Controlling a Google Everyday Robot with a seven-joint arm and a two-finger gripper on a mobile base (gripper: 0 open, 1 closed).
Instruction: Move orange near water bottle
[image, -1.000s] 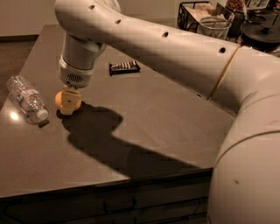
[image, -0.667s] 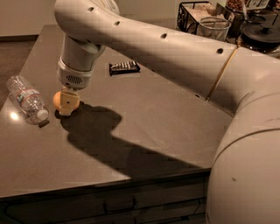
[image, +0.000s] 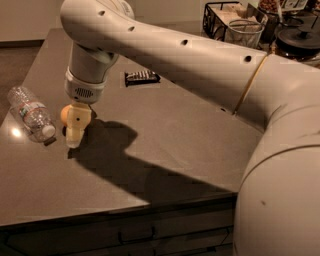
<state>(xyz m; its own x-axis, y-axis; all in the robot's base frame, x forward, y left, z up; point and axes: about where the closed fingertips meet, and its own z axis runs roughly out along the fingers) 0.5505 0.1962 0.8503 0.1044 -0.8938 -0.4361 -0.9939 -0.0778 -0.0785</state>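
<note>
Gripper (image: 73, 136) stands low at the left of the table (image: 175, 125), partly covering the orange (image: 64, 114), which sits just right of the lying water bottle (image: 30, 113); it is open, not gripping.

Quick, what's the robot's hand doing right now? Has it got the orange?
Gripper: low over the orange, close beside the water bottle; open, not holding it.

Round orange (image: 65, 114) behind the claw (image: 74, 139), near the toppled water bottle (image: 31, 113)
</note>
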